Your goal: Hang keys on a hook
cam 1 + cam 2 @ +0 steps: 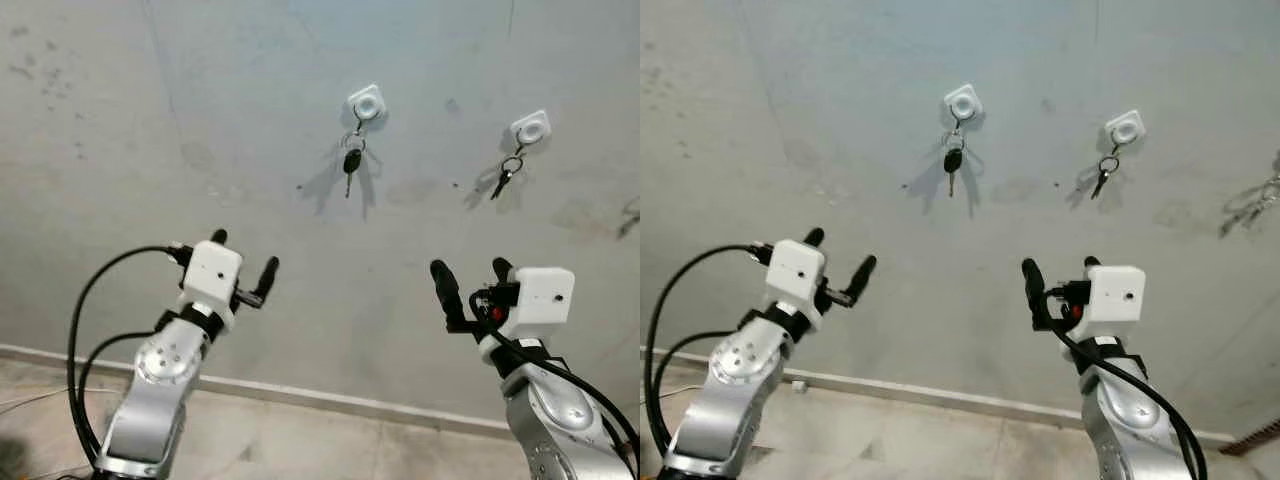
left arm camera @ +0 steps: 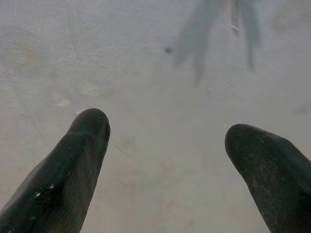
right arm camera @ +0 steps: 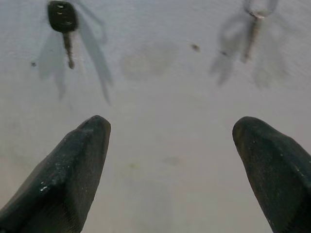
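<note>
Keys (image 1: 352,160) already dangle from the left hook (image 1: 366,103) on the grey wall, up above and between both raised arms — black-headed, blade pointing straight down. A smaller bunch (image 1: 505,177) hangs slanted from the right hook (image 1: 530,127). Left gripper (image 1: 243,268) and right gripper (image 1: 470,272) both gape, empty — the right looks slightly nearer its hook.

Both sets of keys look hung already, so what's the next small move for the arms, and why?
Probably lower both arms away from the wall. Keys hang from the left hook, another set from the right hook, and the left gripper and right gripper are open, holding nothing.
</note>
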`<state>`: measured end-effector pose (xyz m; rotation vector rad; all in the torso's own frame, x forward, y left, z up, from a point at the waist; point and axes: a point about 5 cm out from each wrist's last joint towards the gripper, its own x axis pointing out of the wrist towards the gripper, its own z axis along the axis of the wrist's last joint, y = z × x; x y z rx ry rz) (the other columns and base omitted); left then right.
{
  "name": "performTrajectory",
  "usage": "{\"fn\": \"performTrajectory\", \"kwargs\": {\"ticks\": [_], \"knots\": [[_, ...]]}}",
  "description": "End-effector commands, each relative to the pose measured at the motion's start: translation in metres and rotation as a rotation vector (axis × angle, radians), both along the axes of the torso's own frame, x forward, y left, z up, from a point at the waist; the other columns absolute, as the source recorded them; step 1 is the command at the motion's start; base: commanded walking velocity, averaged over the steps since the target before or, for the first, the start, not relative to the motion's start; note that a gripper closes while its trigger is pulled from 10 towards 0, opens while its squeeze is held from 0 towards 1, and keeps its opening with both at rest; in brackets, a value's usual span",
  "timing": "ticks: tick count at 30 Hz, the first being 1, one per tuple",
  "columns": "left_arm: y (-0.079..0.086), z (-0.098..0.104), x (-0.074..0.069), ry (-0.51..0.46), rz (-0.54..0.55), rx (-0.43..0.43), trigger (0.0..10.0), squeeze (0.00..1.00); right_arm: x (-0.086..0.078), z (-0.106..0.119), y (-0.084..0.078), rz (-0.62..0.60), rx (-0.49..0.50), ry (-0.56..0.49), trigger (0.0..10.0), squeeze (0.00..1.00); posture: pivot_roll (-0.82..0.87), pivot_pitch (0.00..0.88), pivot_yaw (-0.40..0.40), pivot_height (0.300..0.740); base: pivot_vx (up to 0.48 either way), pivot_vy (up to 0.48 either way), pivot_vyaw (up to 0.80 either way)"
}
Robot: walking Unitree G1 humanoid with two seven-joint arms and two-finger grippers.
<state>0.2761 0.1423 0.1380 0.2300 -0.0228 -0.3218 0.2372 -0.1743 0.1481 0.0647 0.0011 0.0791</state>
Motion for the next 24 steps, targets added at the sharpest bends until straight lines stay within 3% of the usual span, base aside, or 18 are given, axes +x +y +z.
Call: {"fn": "performTrajectory", "kwargs": {"ticks": [1,24], "knots": [[0.0016,0.0037,0.0005,-0.010,-0.003,0.004,10.0,0.00,0.0006,0.0029,0.0001,0.002,0.003,-0.010,10.0,0.00,0.16,0.000,-0.042,0.740,-0.255,0.000,0.00],[-0.0014,0.0041,0.0010,-0.007,-0.013,-0.001,10.0,0.00,0.0008,0.0017,-0.0089,-0.009,-0.023,-0.006,10.0,0.00,0.15,0.000,-0.038,0.740,-0.258,0.000,0.00]]}}
